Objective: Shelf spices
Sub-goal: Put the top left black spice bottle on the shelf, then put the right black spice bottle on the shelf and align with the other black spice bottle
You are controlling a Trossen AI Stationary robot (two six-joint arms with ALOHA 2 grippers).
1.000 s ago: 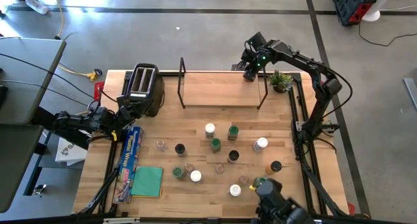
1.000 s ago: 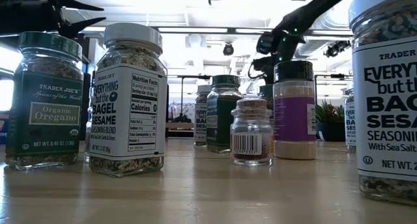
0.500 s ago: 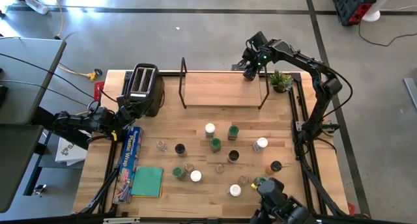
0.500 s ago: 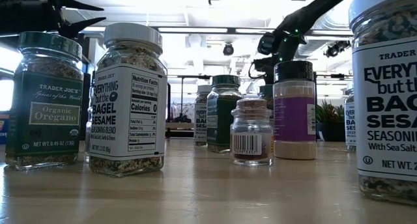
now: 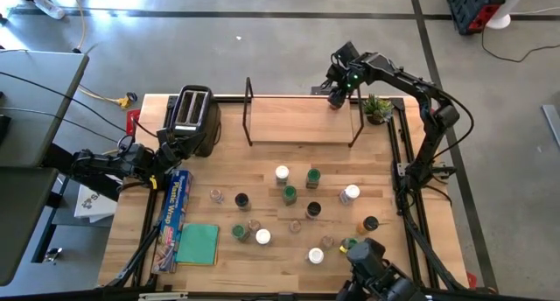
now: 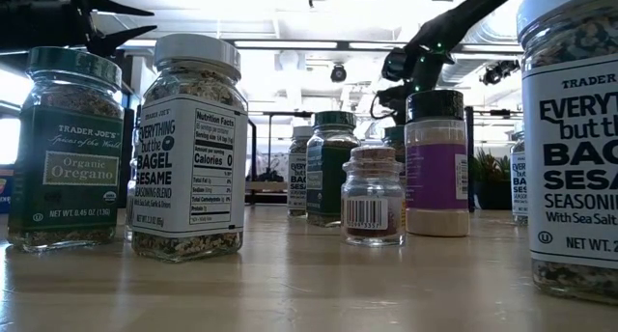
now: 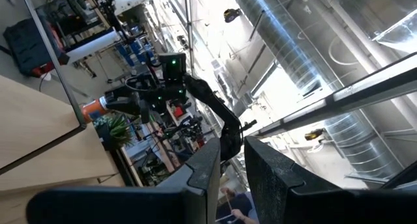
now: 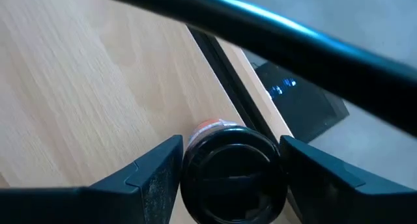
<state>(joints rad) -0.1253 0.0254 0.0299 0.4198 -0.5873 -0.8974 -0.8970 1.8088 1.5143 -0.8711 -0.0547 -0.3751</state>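
I had the right gripper (image 5: 335, 97) at the shelf's (image 5: 297, 122) far right corner, fingers spread either side of a dark-lidded jar (image 8: 232, 172) set there; left gripper (image 5: 166, 154), nearly closed, waited beside the toaster (image 5: 192, 114).

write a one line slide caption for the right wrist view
Right gripper, fingers parted, straddles a black-lidded spice jar standing on the light wooden shelf board.
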